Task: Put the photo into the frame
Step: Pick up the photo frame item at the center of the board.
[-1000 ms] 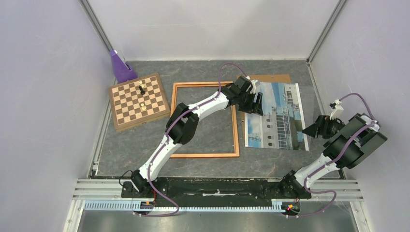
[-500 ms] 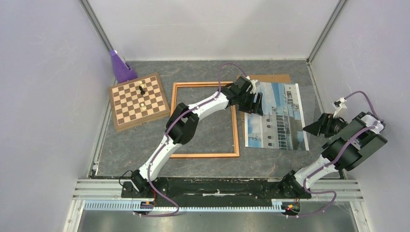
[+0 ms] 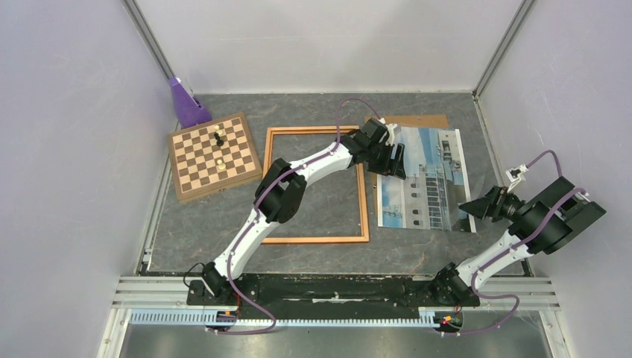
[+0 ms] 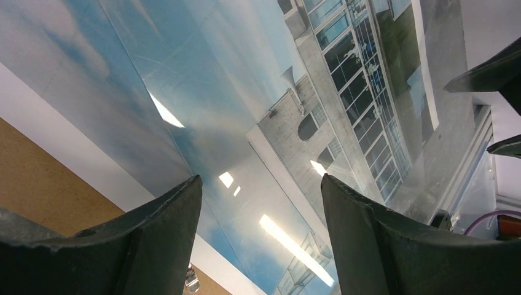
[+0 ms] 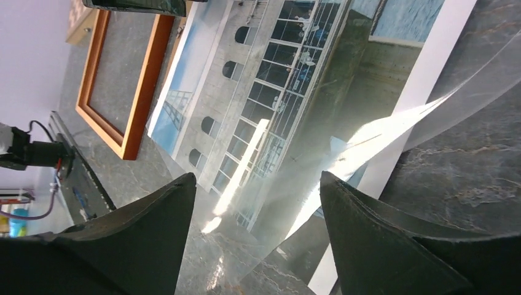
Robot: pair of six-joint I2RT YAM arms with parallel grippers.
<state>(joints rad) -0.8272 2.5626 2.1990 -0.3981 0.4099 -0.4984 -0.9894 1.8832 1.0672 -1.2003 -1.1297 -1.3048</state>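
Observation:
The photo (image 3: 427, 185), a pale building under blue sky, lies flat on the right, partly on a brown backing panel (image 3: 419, 120). The orange-brown frame (image 3: 320, 239) lies flat just to its left, holding nothing. My left gripper (image 3: 395, 159) hovers over the photo's far left part, open; in the left wrist view the photo (image 4: 246, 110) fills the gap between the gripper's (image 4: 261, 178) jaws. My right gripper (image 3: 469, 207) is open at the photo's near right corner. The right wrist view shows the photo (image 5: 276, 92), the frame (image 5: 140, 104) and the open right gripper (image 5: 258, 178).
A clear sheet (image 5: 393, 123) lies over the photo and overhangs its right edge. A chessboard (image 3: 214, 155) with a few pieces sits at the left, a purple object (image 3: 184, 104) behind it. Walls close in on both sides and at the back.
My right arm has swung down and toward the near side, bringing its gripper slightly left to the photo's near right corner. The left arm and the photo have not moved.

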